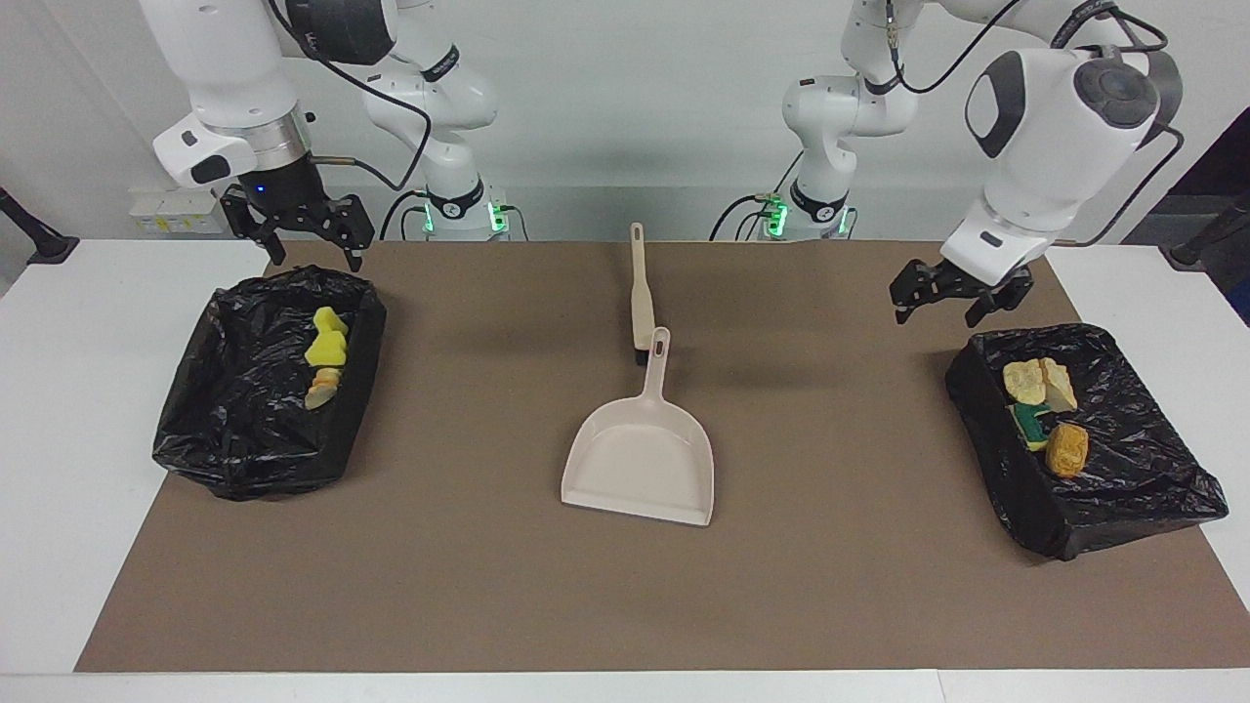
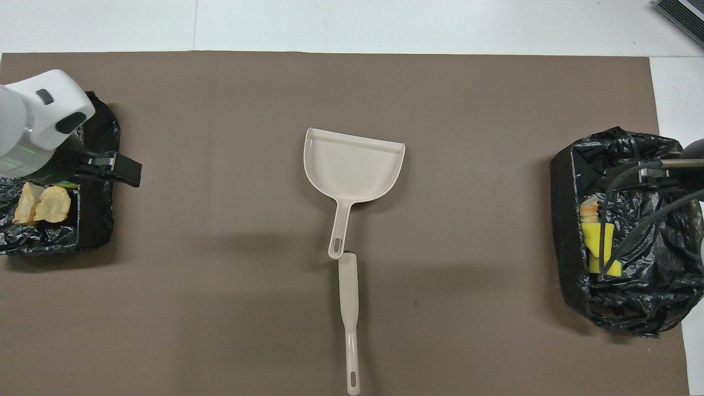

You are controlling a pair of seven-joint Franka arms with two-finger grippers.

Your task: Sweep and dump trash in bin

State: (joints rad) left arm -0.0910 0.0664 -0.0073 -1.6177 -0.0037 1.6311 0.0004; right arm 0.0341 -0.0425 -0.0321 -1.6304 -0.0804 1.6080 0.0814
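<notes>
At the right arm's end of the tabletop (image 1: 59, 410), a bin (image 1: 264, 386) lined with black plastic sits on the brown mat (image 1: 469, 576). Inside it lie yellow sponge chunks (image 1: 326, 339) and, just beside them on the side farther from the robots, a pale lump (image 1: 320, 389). The right gripper (image 1: 308, 241) hangs high above the bin, fingers spread wide and empty.

In the middle of the mat lies the beige dustpan (image 1: 640, 459), its tray empty and its mouth pointing away from the robots. Its handle runs toward the robots, and its tip reaches the bristle end of the brush (image 1: 641, 293), which lies in line with it, nearer to the robots; whether the two touch cannot be told.

At the left arm's end of the tabletop sits a second bin (image 1: 1084, 449), also lined with black plastic. In it lie bread pieces (image 1: 1037, 381), a green-and-yellow sponge (image 1: 1030, 422) just beside them, and another bread piece (image 1: 1066, 449) beside that, farther from the robots. The left gripper (image 1: 955, 290) hangs in the air near this bin's side toward the middle of the mat, fingers spread wide, holding nothing.
</notes>
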